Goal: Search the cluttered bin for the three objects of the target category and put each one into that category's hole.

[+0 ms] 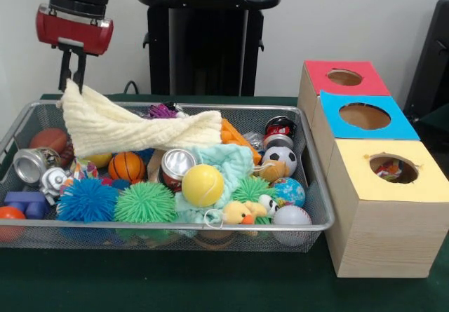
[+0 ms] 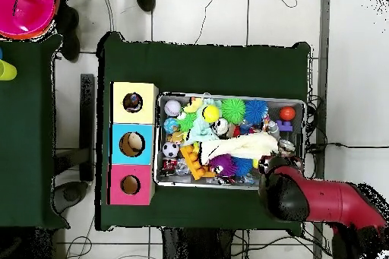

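Note:
The silver wire-mesh bin [image 1: 175,226] is full of toys; it also shows in the overhead view [image 2: 232,96]. My gripper [image 1: 72,73] is above the bin's far left corner, shut on one end of the cream waffle cloth [image 1: 140,130] and lifting it; the rest drapes across the toys. In the overhead view the gripper [image 2: 267,163] is at the cloth's [image 2: 239,147] end. A dotted white fabric piece [image 1: 387,169] lies inside the yellow box's hole [image 1: 405,166]. Another dotted piece [image 1: 81,170] peeks out by the silver can. A third is hidden.
The blue-topped box [image 1: 400,126] and red-topped box [image 1: 372,86] stand behind the yellow box. In the bin are a mint-green cloth [image 1: 224,159], a yellow ball [image 1: 202,185], spiky blue [image 1: 87,200] and green [image 1: 145,202] balls, cans and a basketball [image 1: 127,165].

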